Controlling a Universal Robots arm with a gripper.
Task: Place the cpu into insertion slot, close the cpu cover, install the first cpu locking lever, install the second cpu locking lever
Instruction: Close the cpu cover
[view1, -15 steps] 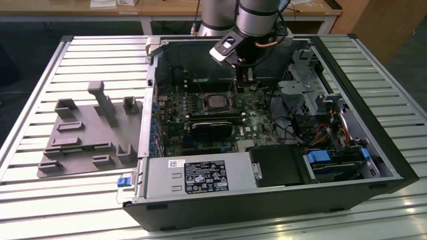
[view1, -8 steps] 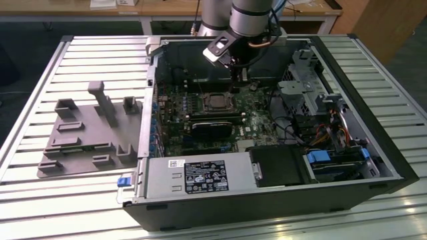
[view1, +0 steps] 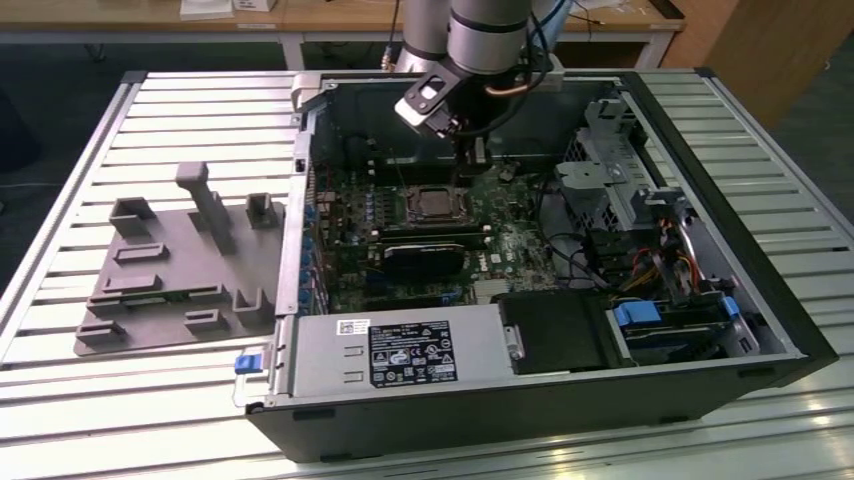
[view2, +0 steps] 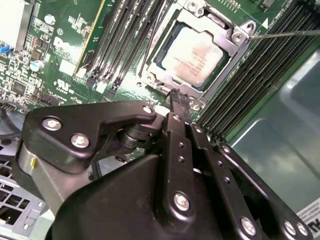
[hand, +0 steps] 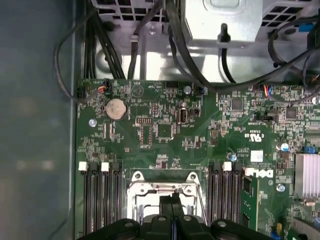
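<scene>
The cpu (view2: 192, 52) lies flat in its socket on the green motherboard (view1: 514, 215), silver top up. The cpu cover (view2: 232, 49), a silver frame, lies down around it. A thin metal locking lever (view2: 285, 34) sticks out from one socket corner. My gripper (view2: 176, 96) is shut with nothing between its fingers, and its tips sit at the edge of the socket. In the exterior view the gripper (view1: 467, 165) hangs just behind the cpu (view1: 430, 203). The first wrist view has the gripper (hand: 172, 200) over the cover (hand: 137, 190).
The open computer case (view1: 694, 130) lies on a slatted table. A black graphics card (view1: 434, 258) sits in front of the socket, the power supply (view1: 400, 355) nearer still. Memory slots (view2: 125, 35) flank the socket. Cables and a drive cage (view1: 601, 180) stand on the exterior view's right, a grey fixture (view1: 174, 270) on its left.
</scene>
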